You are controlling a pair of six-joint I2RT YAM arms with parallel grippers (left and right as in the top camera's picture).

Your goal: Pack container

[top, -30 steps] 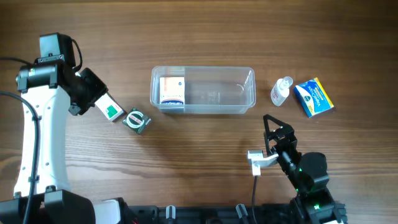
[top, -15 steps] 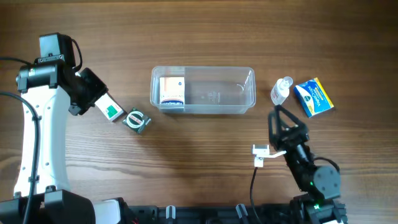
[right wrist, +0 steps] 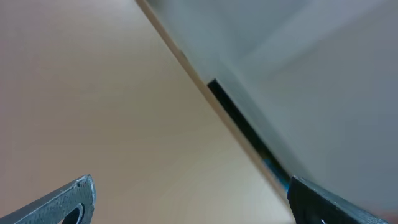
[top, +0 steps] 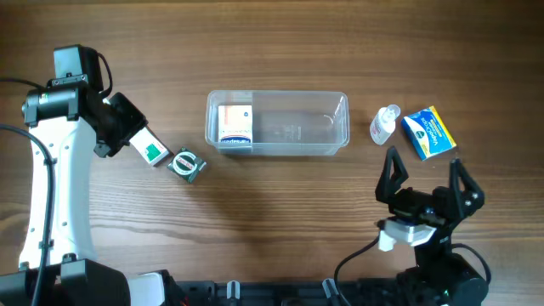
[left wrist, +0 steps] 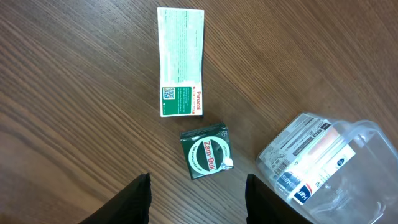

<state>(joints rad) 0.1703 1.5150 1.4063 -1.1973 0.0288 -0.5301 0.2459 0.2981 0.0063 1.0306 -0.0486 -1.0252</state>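
The clear container lies at the table's middle with a white, orange and blue box in its left end. It also shows in the left wrist view, where the box is seen through its wall. My left gripper is open and empty above a long green and white box and a small green Zam-Buk box; both show beyond its fingers. My right gripper is open and empty, below a small clear bottle and a blue and yellow box.
The right wrist view shows only a blurred wall and ceiling past its open fingers. In the left wrist view the long box lies just behind the Zam-Buk box.
My right arm has swung to the right and turned, so its spread fingers now sit below the bottle and the blue box. The left arm and all objects have not moved.
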